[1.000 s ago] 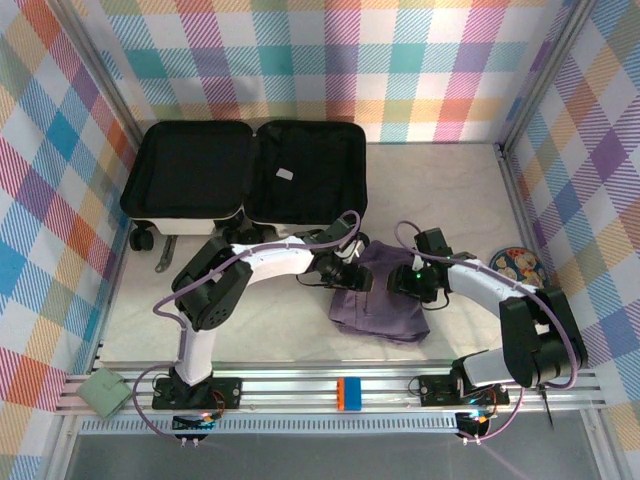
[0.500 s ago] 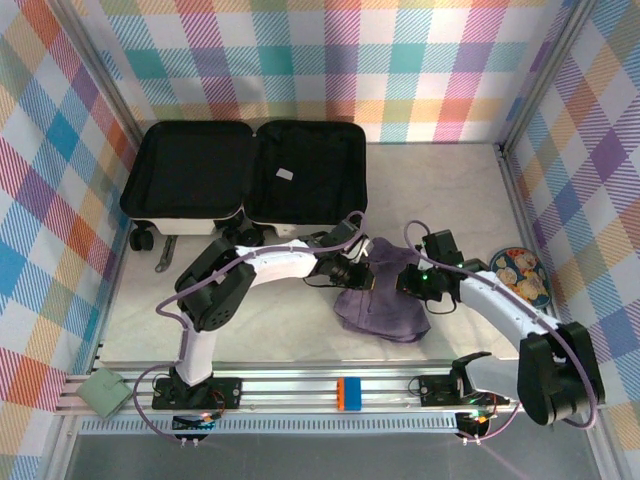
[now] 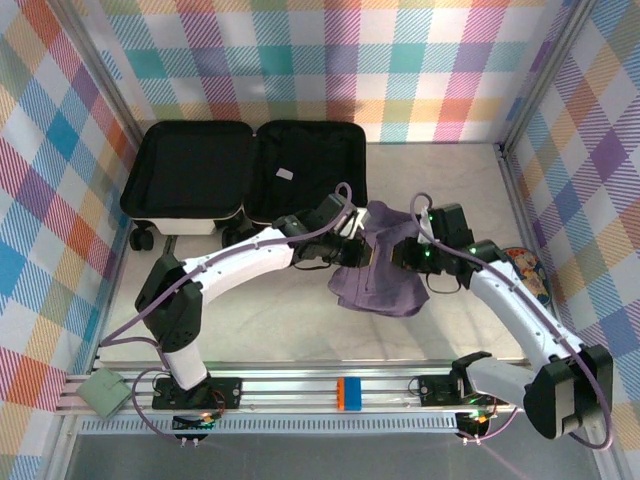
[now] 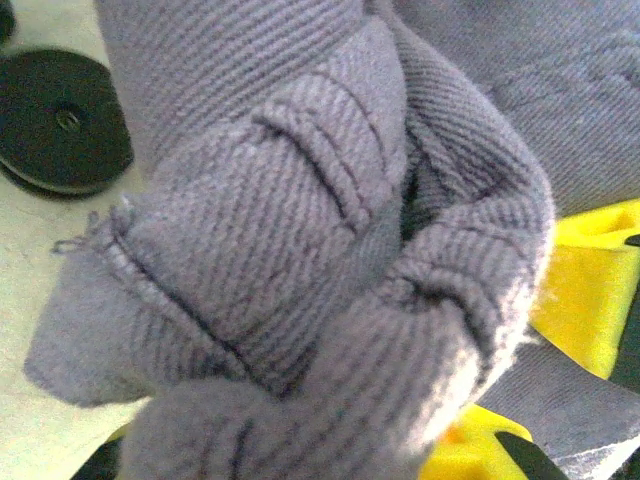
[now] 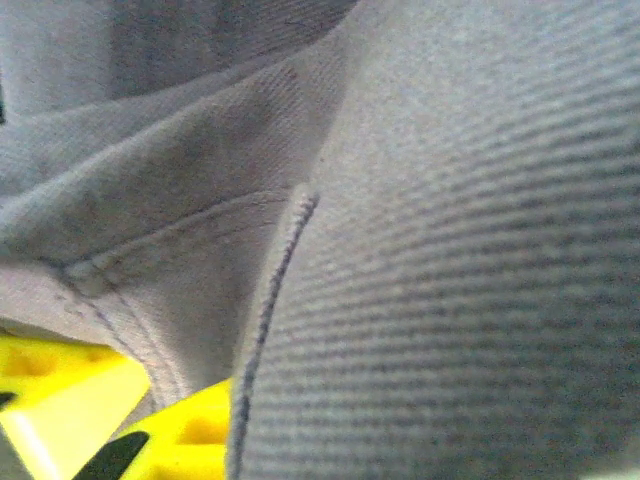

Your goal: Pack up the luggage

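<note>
The luggage (image 3: 245, 170) lies open at the back left of the table (image 3: 450, 190), with the garment (image 3: 385, 290) just before its right half, gripped between the left gripper (image 3: 354, 249) and the right gripper (image 3: 406, 255), and a plate (image 3: 528, 265) sits farther right.

The pale tabletop (image 3: 450, 190) carries an open white hard-shell suitcase with black lining (image 3: 190, 170) at its far left corner. A crumpled purple cloth garment (image 3: 385, 288) sits near the middle, partly raised. A round colourful patterned plate (image 3: 525, 266) lies at the right edge.
</note>
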Robot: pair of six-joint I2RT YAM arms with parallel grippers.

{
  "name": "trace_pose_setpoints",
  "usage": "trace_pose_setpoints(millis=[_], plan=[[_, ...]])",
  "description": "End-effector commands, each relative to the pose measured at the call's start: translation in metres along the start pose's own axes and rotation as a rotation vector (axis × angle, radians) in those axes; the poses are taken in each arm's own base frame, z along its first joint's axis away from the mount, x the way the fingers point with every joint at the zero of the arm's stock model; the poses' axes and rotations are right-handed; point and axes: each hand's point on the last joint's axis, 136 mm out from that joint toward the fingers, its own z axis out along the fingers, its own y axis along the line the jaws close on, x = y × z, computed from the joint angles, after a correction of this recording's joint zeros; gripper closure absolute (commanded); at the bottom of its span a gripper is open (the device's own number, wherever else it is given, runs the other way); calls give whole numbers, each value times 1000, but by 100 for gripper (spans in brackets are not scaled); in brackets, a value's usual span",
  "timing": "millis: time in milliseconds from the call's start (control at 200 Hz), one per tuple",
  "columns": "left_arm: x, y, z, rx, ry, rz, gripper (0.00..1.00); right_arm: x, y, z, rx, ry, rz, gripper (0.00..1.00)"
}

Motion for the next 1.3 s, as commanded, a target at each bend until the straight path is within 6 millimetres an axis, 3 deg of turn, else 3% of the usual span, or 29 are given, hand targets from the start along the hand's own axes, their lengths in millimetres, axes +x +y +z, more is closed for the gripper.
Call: trace_pose_setpoints(millis=[0,220,440,730,990,1165,1220,1300], plan=[[-32,9,-29,-28,-64,21,100,-39,41,-5,-101,-68,-80,95],[-90,50,-62,-83,-139,27,100,-108,78,18,-143,-134,-102,96],[-137,105,-79,-127,-184,-20,100,-164,116,53,-161,-159,-105,96],[-195,173,-80,-113,-225,-63,100,-219,155,116,-196,-143,-61,97],[-229,246,-61,-61,-252,-121,100,-248,151,170,-182,-143,5,96],[-242,281,-42,-21,-316,-130,99,-254,129,216,-181,-149,57,92],[-244,292,-36,-30,-327,-131,94,-255,121,229,-185,-147,73,87],[-248,306,-32,-52,-349,-148,76,-255,112,243,-184,-140,91,80]])
